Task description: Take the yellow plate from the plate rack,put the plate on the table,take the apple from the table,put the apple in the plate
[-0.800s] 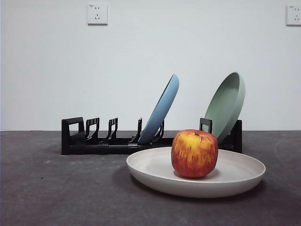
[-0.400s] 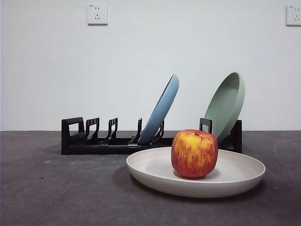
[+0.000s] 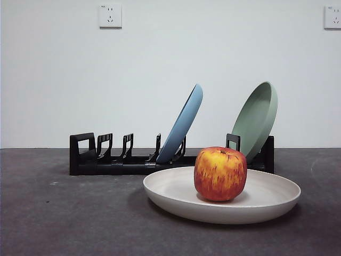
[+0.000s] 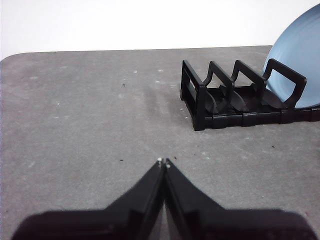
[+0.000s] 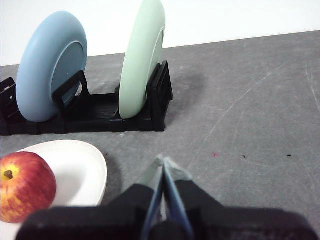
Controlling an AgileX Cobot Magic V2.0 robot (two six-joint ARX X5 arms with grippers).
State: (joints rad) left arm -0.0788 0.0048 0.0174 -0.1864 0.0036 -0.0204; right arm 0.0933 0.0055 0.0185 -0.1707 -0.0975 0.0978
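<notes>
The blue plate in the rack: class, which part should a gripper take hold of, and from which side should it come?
Grip the blue plate's top rim, coming down from above. It stands tilted in the plate rack, its lower edge held by the prongs, so only the upper rim is free.

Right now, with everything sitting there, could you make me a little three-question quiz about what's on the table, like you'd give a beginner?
1. True or false: the apple rests in the yellow plate, which lies flat on the table.
2. How many plates stand in the plate rack? A) one B) two C) three
3. Fill in: the left gripper and the right gripper both hold ____.

Key:
1. True.
2. B: the blue plate and the green plate, both leaning in their slots.
3. Nothing; each gripper's jaws are shut on empty air, above the table and away from the apple.
</notes>
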